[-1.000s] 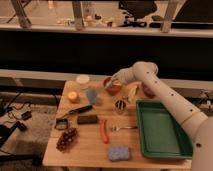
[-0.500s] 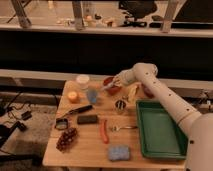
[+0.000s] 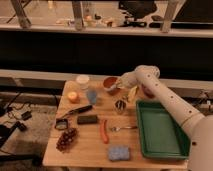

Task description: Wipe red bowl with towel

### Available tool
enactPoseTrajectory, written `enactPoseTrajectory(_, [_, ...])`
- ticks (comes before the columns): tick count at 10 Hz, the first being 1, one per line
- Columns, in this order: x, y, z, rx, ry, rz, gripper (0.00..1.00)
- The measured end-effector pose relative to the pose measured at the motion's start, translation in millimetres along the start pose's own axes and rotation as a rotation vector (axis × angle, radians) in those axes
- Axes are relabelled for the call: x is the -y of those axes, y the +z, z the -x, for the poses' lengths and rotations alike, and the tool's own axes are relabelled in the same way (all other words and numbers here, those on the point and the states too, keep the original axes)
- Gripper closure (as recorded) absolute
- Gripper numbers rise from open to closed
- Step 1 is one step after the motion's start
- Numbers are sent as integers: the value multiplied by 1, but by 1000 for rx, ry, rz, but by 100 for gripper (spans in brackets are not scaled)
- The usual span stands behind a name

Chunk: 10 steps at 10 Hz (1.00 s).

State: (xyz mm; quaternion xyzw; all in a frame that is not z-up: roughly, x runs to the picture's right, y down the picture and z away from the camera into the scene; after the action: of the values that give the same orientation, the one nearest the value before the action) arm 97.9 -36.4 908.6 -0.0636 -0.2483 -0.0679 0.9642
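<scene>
The gripper [image 3: 119, 84] is hanging at the right rim of the red bowl [image 3: 109, 85], which is sitting near the far edge of the table [image 3: 90, 145]. A pale lump there is perhaps the towel [image 3: 125, 79], and I cannot tell whether the gripper is clenching.

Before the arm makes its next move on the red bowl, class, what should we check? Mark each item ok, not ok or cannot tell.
1. Red bowl is on the table, near the back edge: ok.
2. Gripper is at the bowl's right side: ok.
3. Towel is in the gripper: cannot tell.
4. White cup stands apart from the bowl, on its left: ok.
5. Banana is clear of the arm, which passes close above it: cannot tell.
6. Green tray is well away from the bowl: ok.
</scene>
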Motion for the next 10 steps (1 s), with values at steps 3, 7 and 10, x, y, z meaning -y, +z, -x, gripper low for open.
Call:
enactPoseTrajectory(3, [6,7,-6,-11,-12,21,82])
enactPoseTrajectory(7, [32,34,-5,-2,-56,41,82])
enactPoseTrajectory(10, [49,58,-2,11,-81,43,82])
